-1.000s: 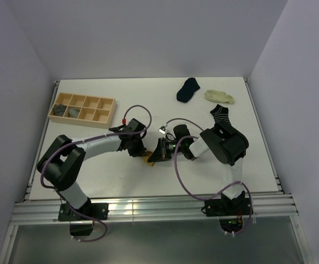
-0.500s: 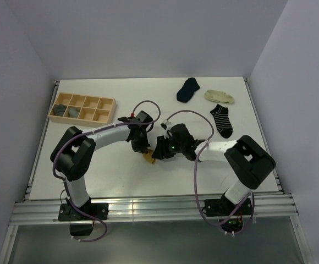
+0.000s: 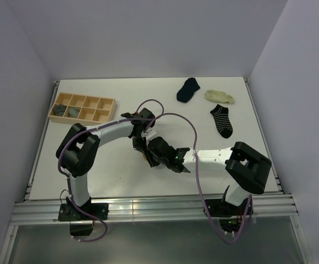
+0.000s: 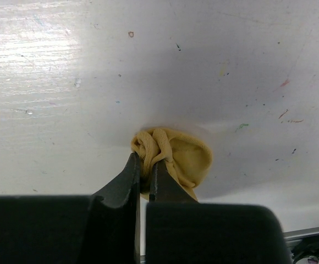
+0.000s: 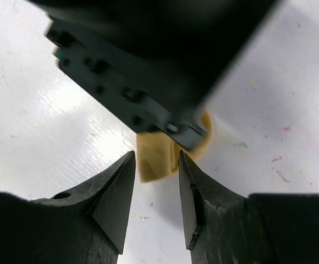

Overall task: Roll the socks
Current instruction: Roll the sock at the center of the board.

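Observation:
The mustard-yellow sock (image 4: 184, 159) lies bunched on the white table. My left gripper (image 4: 144, 171) is shut on its gathered edge. In the top view the sock (image 3: 147, 159) is a small sliver between my left gripper (image 3: 140, 147) and my right gripper (image 3: 153, 155). In the right wrist view my right gripper (image 5: 157, 165) is open, with the flat end of the sock (image 5: 155, 159) between its tips but not touching them. The left gripper's body hides the rest of the sock there.
A navy sock (image 3: 188, 89), a cream sock (image 3: 219, 97) and a striped sock (image 3: 221, 120) lie at the far right. A wooden tray (image 3: 93, 102) at the far left holds two rolled grey socks (image 3: 66, 110) in its compartments.
My right gripper, already at the sock, has risen slightly, tilted and opened. My left gripper has kept its hold on the sock, shifting slightly right.

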